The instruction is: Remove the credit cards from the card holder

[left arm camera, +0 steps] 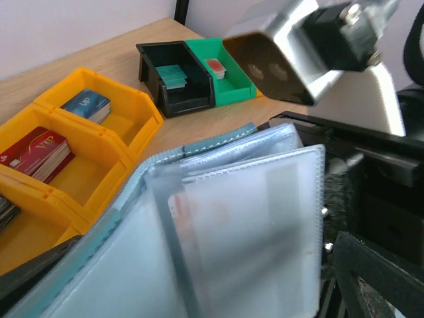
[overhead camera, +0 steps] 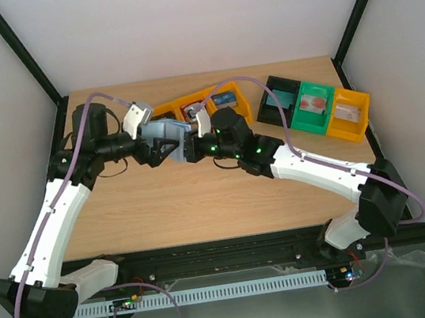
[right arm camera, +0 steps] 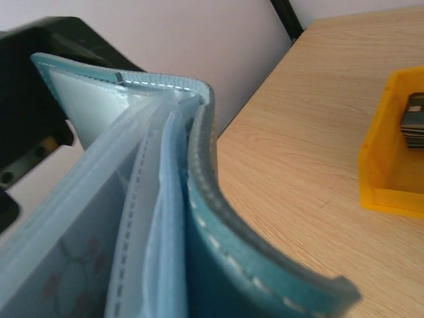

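Card holder: the card holder [overhead camera: 167, 132] is a small teal-blue booklet with pale stitching along its edge. It is open, and pale clear sleeves fan out from the curved cover.
Where it is: upper centre of the top view, lifted above the counter [overhead camera: 203, 200], between the two grippers and just in front of the orange bins [overhead camera: 232, 102].
Sleeves: in the left wrist view a faint reddish shape shows through the front sleeve; I cannot tell whether it is a card.
Left gripper: the left gripper [overhead camera: 155, 147] meets the holder from the left. In its own view a dark finger lies under the teal cover at the lower left, and the gripper is wide open.
Right gripper: the right gripper [overhead camera: 196, 147] touches the holder from the right. Its fingers are hidden, so I cannot tell if it grips.
Counter: light wood with visible grain.
Room: pale walls on three sides, and black frame posts in the upper corners.
Orange bins: a row touching each other. One holds a red stack of credit cards [left arm camera: 36, 154], and the next holds a blue stack.
Black bin: the black bin [overhead camera: 277, 101], at the upper right, holds teal cards.
Green bin: the green bin [overhead camera: 313, 105], touching the black one, holds a red-and-white card.
Far orange bin: the far orange bin [overhead camera: 350, 114], touching the green one, holds a pale card.
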Motion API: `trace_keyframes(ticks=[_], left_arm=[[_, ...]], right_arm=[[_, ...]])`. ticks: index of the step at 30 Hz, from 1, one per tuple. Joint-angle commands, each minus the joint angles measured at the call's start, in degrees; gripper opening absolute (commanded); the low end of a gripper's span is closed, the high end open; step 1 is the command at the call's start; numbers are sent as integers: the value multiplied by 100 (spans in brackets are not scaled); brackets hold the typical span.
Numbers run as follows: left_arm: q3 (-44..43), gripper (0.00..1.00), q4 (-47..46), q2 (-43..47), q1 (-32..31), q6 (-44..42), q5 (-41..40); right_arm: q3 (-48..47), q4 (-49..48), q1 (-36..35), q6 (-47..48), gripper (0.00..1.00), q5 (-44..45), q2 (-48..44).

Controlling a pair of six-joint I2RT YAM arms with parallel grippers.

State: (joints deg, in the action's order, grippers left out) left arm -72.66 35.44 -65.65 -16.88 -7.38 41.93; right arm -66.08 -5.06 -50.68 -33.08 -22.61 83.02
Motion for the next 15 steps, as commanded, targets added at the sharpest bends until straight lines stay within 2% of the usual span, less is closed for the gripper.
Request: trace_keyframes(ticks=[1, 8, 15], left_arm=[[232, 99, -352, -72, -135, 147, -235], [420, 98, -504, -124, -184, 111, -497], [593, 64, -523, -128, -185, 1, -365]], right_arm=[[-361, -429, -49, -173, 2, -369, 70], [-426, -509, -76, -84, 2, -887, 154], [-352, -848, -78, 11, 2, -1705, -32]])
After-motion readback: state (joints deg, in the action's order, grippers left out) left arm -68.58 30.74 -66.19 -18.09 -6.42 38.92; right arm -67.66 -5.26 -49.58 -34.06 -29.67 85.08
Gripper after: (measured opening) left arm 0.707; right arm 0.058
